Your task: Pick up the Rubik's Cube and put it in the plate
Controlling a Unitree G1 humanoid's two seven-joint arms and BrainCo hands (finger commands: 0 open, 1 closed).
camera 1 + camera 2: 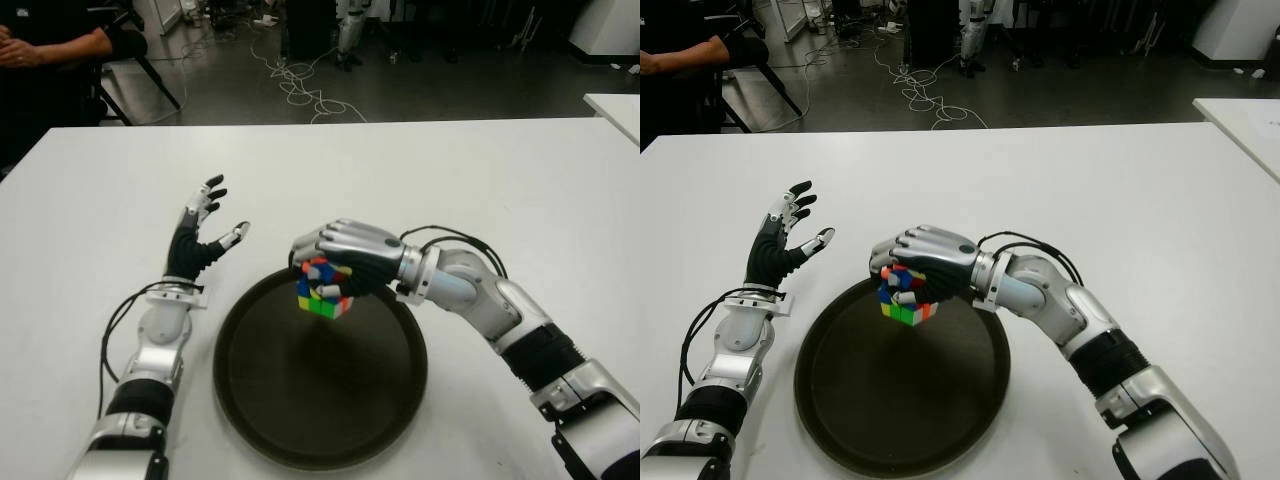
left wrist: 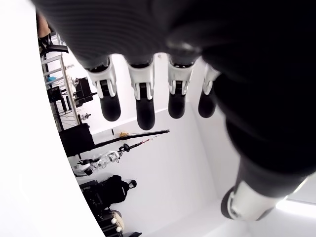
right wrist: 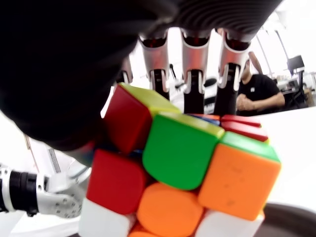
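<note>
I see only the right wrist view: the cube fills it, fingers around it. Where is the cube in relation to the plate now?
Observer: The Rubik's Cube is held by the right robot hand over the far rim of the dark plate.
Operator: Does it touch the plate already?
Observer: I cannot tell from the eye views; it shows at the rim, the fingers closed on it from above.
Operator: And the left robot hand, is it in the way?
Observer: No. The left robot hand shows to the left of the plate over the white table, fingers spread, holding nothing.
</note>
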